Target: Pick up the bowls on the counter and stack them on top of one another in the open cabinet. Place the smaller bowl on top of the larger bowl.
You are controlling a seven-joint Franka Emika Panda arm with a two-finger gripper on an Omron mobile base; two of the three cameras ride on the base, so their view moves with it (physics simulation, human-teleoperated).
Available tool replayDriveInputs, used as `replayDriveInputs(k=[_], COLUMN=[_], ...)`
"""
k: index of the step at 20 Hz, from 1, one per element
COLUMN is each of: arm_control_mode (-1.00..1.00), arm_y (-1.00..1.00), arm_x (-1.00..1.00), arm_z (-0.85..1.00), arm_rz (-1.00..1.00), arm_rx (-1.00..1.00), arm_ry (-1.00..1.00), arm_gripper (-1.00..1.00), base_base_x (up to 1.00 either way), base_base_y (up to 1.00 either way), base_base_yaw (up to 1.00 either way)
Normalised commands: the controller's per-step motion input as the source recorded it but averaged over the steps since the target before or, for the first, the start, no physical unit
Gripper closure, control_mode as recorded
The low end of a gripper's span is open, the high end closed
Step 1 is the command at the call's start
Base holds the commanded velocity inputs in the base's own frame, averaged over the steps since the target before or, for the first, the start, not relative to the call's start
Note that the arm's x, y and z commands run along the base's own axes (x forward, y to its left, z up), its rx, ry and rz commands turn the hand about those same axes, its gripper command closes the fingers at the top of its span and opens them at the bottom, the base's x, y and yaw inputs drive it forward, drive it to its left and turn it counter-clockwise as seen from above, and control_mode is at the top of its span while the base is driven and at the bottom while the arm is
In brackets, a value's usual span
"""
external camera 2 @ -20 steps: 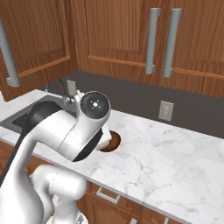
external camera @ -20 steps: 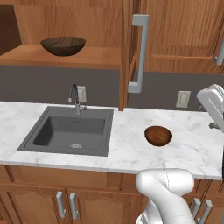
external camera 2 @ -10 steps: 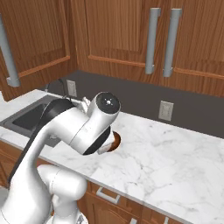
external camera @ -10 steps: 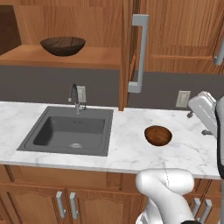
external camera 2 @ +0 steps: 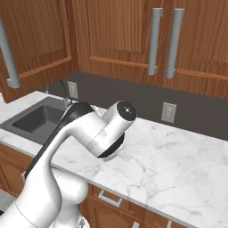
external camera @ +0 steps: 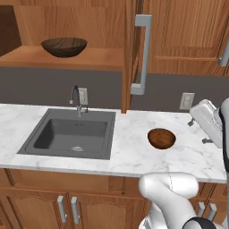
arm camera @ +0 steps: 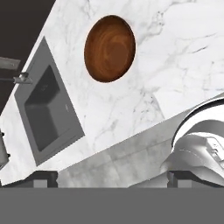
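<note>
On the left of the left base view, the large bowl [external camera: 64, 46] sits on the plain wooden shelf of the open cabinet [external camera: 85, 57]. It is wide and shallow, of dark brown wood with streaky grain, and it rests upright near the shelf's front edge. Below it, a dark grey square sink [external camera: 71, 133] is set into the worktop [external camera: 132, 156], which is white marble with soft grey veins. A slim curved tap [external camera: 77, 99] stands at the back of the sink. The cabinet door [external camera: 134, 49] stands edge-on just right of the shelf, carrying a long grey bar handle [external camera: 142, 53]. Right of the sink, well apart from it, the small bowl [external camera: 161, 138] stands on the bare marble. It is round and reddish-brown, with a glossy warm inside where the grain swirls, as the hand view shows [arm camera: 109, 48]. A white wall socket [external camera: 186, 100] is on the dark wall behind it. At the far right edge of the left base view the hand [external camera: 207, 124] hangs above the worktop, to the right of the small bowl and clear of it. Its dark fingertips [arm camera: 41, 178] stand far apart at the bottom of the hand view, fully spread with nothing between them.
</note>
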Motion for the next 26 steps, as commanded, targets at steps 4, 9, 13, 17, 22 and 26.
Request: replayDriveInputs(k=[4,9,13,17,22,26], arm_control_mode=[-1.00,-1.00,-1.00,-1.00,-1.00,-1.00], arm_y=[0.00,-0.01,-0.03,-0.03,-0.05,-0.08], arm_x=[0.10,0.10,0.15,0.22,0.29,0.32], arm_z=[-0.37,-0.32,-0.29,-0.23,-0.19,-0.19], arm_rz=[0.04,0.02,0.00,-0.02,-0.04,-0.04], arm_rx=[0.10,0.07,0.03,0.00,0.00,0.00], arm_ry=[0.01,0.00,0.00,0.01,0.00,0.00], arm_gripper=[-1.00,-1.00,-1.00,-1.00,-1.00,-1.00], base_base_x=[0.00,0.00,0.00,0.00,0.00,0.00], base_base_y=[0.00,0.00,0.00,0.00,0.00,0.00], base_base_yaw=[0.00,0.00,0.00,0.00,0.00,0.00])
